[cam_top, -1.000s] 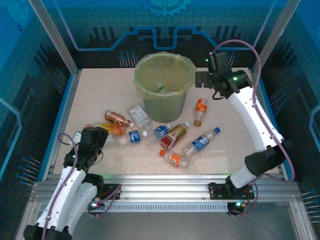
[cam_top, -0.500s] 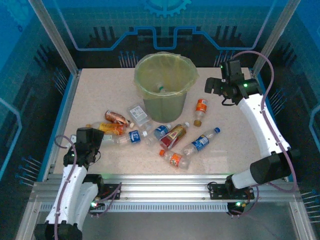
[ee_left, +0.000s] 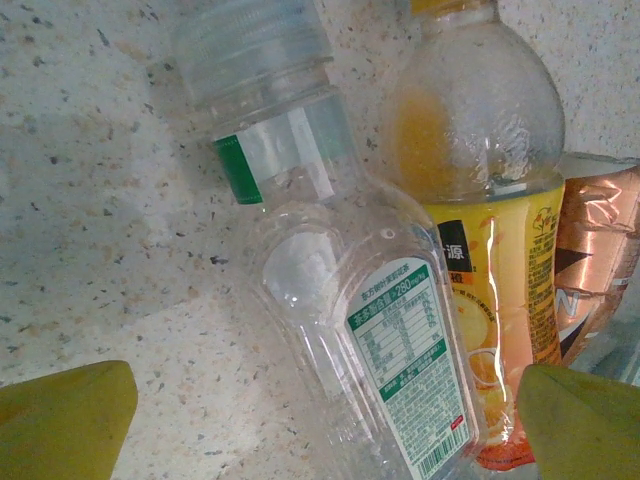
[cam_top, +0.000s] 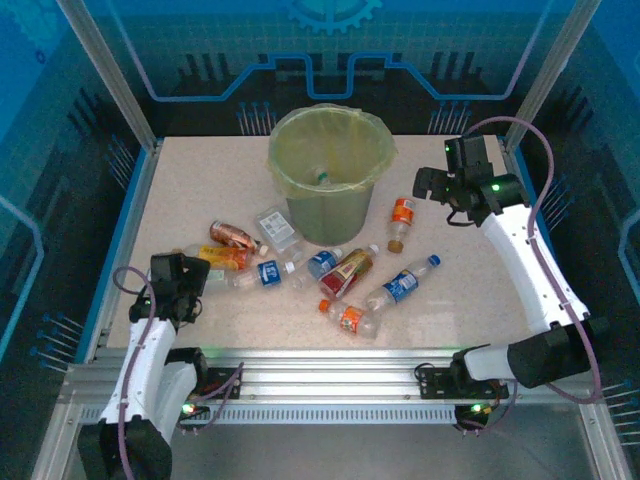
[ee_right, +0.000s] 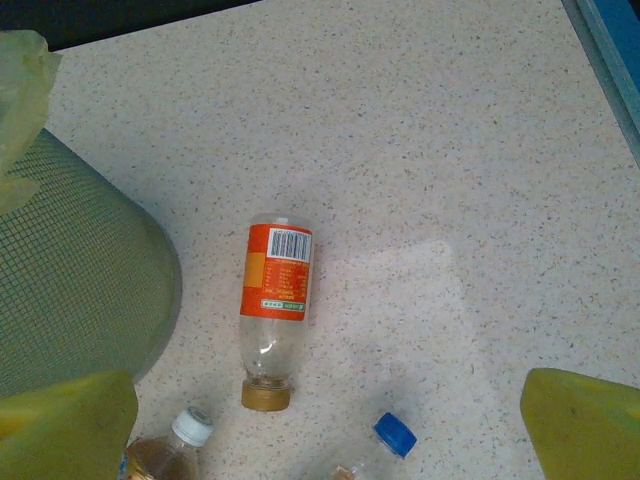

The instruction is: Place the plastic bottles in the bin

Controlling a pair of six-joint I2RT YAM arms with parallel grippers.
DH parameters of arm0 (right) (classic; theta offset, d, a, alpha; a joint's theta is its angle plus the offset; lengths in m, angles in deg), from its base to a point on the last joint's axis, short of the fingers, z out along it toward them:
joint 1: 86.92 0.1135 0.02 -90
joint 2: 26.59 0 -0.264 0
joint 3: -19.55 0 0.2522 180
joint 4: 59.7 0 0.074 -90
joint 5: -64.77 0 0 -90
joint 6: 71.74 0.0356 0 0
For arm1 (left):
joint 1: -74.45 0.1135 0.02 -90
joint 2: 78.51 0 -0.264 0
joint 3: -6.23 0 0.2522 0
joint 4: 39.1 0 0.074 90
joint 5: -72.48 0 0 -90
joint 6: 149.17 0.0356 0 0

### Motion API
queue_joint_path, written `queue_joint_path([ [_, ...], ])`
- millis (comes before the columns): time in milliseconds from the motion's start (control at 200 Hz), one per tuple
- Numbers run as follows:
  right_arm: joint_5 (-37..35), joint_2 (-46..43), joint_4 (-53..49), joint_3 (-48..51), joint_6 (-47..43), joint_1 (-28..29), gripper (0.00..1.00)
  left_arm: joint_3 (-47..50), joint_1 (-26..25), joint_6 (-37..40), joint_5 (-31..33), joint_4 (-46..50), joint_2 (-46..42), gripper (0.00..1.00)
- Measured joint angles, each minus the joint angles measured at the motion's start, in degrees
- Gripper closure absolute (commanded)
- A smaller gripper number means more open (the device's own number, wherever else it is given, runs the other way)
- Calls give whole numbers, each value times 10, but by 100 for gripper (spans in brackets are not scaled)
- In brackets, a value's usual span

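A speckled beige stone-look tabletop (cam_top: 480, 290) spreads beneath the right gripper (cam_top: 430, 186). Beyond it stand translucent blue patterned wall panels (cam_top: 200, 60) between silver aluminium posts (cam_top: 110, 75). Behind it runs a ribbed aluminium rail (cam_top: 330, 365).

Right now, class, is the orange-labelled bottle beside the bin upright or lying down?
Lying down: the bottle rests on its side, flat on the table.

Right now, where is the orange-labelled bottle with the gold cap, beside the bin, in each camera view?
Top external: the orange-labelled bottle lies just right of the bin, cap toward the arms.
Right wrist: left of centre, cap toward the bottom edge.
Left wrist: faces other bottles.
Shared landmark: the bin, at the right wrist picture's left edge.
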State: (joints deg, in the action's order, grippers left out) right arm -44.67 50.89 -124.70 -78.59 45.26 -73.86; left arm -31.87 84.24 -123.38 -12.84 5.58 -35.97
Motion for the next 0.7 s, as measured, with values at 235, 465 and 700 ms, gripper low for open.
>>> queue_joint_path([
  [235,1,0,4,11,0,0,0,1,19,0,-28,-50,60,1],
  [465,3,-1,9,16,0,0,0,1,42,12,-57,-89,142,1],
  [700,5,-1,13,19,0,0,0,1,48,14,-71,-122,184,1],
])
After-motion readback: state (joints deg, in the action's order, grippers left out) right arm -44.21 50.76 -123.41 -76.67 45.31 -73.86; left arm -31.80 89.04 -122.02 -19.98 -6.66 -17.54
